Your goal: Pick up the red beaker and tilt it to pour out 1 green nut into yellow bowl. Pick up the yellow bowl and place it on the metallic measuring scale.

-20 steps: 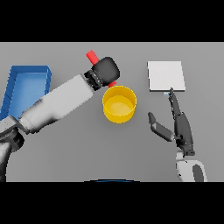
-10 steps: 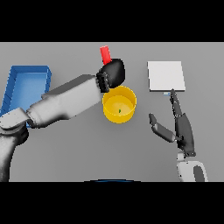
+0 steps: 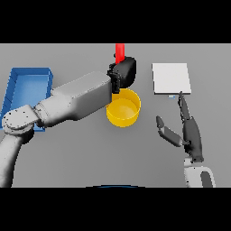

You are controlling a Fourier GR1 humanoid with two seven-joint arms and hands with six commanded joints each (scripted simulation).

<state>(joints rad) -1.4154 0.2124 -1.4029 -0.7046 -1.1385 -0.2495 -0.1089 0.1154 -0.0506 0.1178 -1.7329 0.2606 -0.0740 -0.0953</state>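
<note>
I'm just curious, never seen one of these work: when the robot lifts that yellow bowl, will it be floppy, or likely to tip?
The yellow bowl probably stays stiff: its rim holds a clean round shape. It looks squat and wide, so it likely sits steady rather than tipping. Its smooth walls might be slippery for the right hand, which waits open beside it.

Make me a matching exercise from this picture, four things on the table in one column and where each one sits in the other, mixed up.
Things:
1. red beaker
2. yellow bowl
3. metallic measuring scale
4. blue tray

Places:
A. far left of the table
B. centre of the table, just below the left robot hand
C. sticking up from the left robot hand's grip
D. right side, beyond the open right robot hand

Pairs: 1-C, 2-B, 3-D, 4-A
</note>
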